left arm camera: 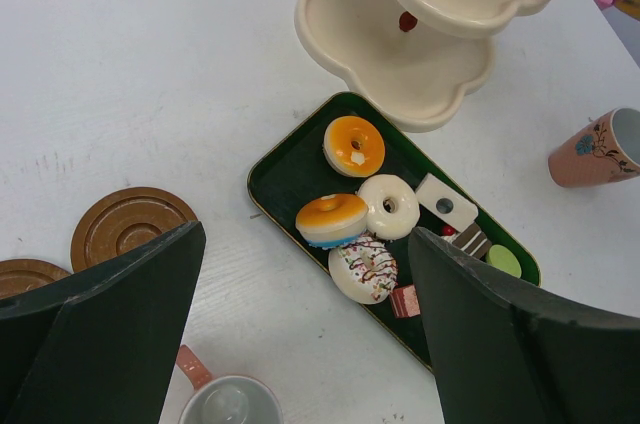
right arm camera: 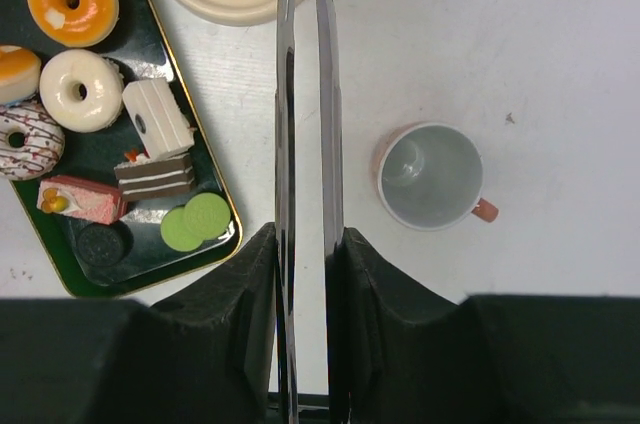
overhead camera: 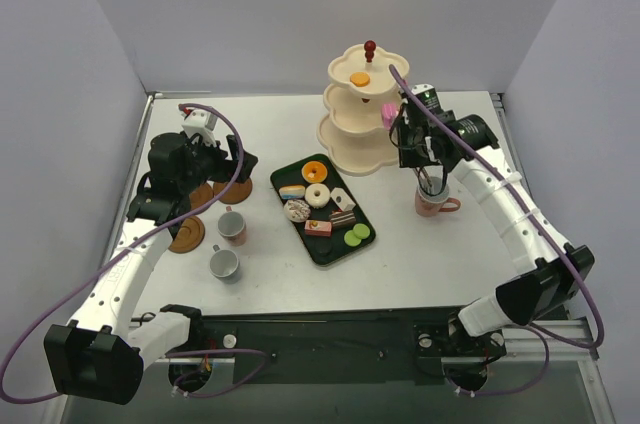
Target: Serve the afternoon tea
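Notably, the cream stand holds one orange sweet.

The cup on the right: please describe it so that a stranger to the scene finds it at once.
Find the cream three-tier stand at the back of the table. In front of it, to the right, a pink cup stands alone. The other two cups sit far left, beside brown saucers.

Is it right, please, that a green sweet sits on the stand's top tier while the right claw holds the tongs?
No: the sweet on the stand's top tier is orange, as the top view shows; the right claw does hold the tongs.
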Robot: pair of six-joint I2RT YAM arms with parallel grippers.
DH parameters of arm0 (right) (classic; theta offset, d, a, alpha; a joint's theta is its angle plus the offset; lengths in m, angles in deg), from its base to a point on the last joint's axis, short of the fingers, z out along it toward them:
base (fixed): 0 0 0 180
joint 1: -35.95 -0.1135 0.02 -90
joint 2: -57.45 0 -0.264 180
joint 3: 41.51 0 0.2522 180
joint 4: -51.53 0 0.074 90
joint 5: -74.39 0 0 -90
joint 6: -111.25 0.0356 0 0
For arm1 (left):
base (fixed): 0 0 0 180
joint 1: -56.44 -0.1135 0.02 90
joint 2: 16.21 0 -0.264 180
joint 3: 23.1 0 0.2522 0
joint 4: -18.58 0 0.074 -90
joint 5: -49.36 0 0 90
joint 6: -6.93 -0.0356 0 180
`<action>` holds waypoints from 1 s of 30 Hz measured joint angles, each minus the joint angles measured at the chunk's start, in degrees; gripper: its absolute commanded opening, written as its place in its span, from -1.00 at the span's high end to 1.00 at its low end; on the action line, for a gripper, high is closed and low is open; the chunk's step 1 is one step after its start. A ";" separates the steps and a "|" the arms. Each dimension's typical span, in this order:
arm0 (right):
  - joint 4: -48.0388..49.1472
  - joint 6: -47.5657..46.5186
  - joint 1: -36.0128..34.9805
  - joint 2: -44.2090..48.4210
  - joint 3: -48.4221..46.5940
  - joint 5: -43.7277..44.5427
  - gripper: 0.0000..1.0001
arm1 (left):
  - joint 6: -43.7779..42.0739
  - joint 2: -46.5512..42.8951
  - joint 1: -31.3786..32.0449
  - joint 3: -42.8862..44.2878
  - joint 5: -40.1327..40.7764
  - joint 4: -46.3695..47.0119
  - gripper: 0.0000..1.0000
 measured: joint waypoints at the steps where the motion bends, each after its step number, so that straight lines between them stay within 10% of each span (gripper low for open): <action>1: 0.11 -0.46 0.50 -0.96 -0.90 -0.22 0.85 | 0.00 0.00 0.00 0.00 0.00 0.00 -0.88; 9: 0.57 -3.45 3.78 -9.49 -7.45 -1.20 0.79 | -0.02 0.00 0.00 0.00 0.02 -0.02 -0.88; 18: 1.92 -5.51 5.14 -14.78 -9.35 -1.62 0.07 | -0.02 0.00 -0.02 0.00 0.02 -0.02 -0.88; 30: 3.45 -6.86 5.11 -13.07 -8.81 -1.73 0.01 | -0.02 0.00 -0.02 0.00 0.02 -0.02 -0.88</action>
